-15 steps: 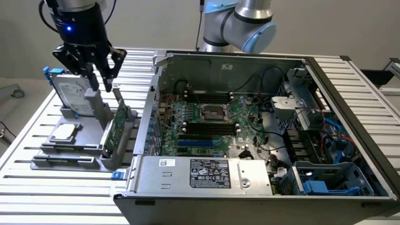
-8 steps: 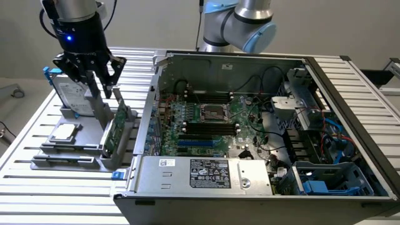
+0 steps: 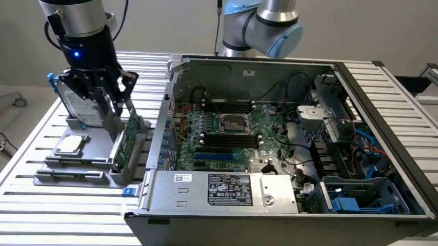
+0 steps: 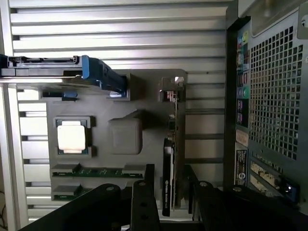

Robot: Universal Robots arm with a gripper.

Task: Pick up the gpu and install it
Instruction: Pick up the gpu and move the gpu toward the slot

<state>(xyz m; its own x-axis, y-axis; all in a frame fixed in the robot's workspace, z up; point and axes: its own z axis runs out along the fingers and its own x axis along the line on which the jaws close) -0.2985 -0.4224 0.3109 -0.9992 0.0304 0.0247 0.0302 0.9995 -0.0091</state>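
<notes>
The gpu (image 3: 127, 139) stands on edge in a slot of the grey fixture (image 3: 75, 177), just outside the open computer case (image 3: 274, 128); its green board faces the case. In the wrist view the gpu (image 4: 170, 166) is seen edge-on, black shroud on one side and green board on the other. My gripper (image 3: 118, 110) hangs directly over the card's top edge. Its two black fingers (image 4: 144, 204) straddle the card, one on each side, with small gaps, so the gripper (image 4: 173, 204) is open and holds nothing.
On the same fixture stand a silver hard drive with blue rails (image 3: 72, 100), a CPU (image 3: 72, 145) and memory sticks (image 4: 98, 172). The case's perforated rear wall (image 4: 269, 96) is close beside the card. Inside the case lie the motherboard (image 3: 226, 133) and power supply (image 3: 226, 190).
</notes>
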